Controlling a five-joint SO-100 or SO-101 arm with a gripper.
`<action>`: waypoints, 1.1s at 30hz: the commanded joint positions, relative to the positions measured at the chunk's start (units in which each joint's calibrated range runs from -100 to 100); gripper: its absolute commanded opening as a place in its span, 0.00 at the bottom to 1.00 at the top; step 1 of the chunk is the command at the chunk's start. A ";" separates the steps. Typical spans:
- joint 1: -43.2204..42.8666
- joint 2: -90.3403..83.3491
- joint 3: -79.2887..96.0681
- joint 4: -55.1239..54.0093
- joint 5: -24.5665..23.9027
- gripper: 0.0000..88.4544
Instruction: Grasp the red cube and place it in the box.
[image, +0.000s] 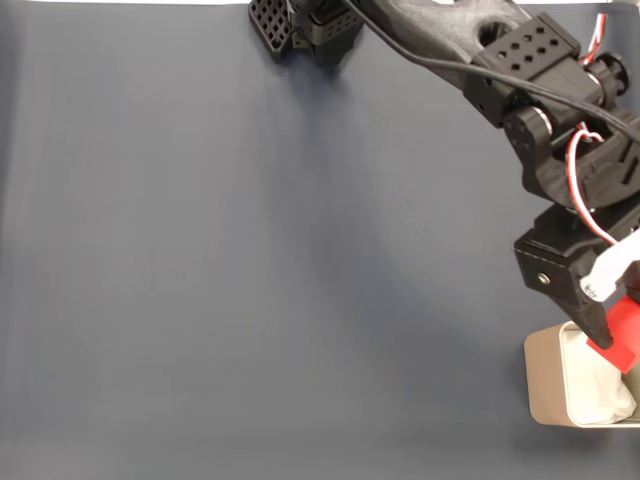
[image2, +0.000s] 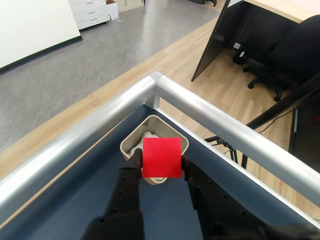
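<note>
1. Wrist view puts the gripper (image2: 161, 167) nearest to you: its two black fingers (image2: 131, 172) rise from the bottom edge and pinch the cube (image2: 161, 157) between them, one on each side.
2. You see the cube's flat red face square to the camera, held clear of the table (image2: 85, 200).
3. Just beyond the cube lies the box (image2: 131, 141), beige with rounded corners and white lining inside; the cube covers its near part, so it hangs over the box opening.
4. Past the box, you find the table's corner framed by a silver rail (image2: 200, 107), with the box tucked close to that corner.
5. Further off lie a wooden floor (image2: 175, 55), a grey carpet, a dark desk panel and an office chair (image2: 280, 60).
6. Fixed view from above shows you the same grip at the right edge: the gripper (image: 605, 330) holds the cube (image: 622, 330) over the box (image: 545, 380), which sits at the lower right of the grey table (image: 250, 280).
7. You can follow the black arm (image: 500, 55) from the top edge down to the gripper.
</note>
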 joint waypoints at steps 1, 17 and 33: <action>-0.47 0.70 -5.03 0.01 -0.39 0.10; -0.68 7.98 -12.05 -0.72 -2.10 0.10; -0.75 11.62 -14.88 -3.43 -3.03 0.10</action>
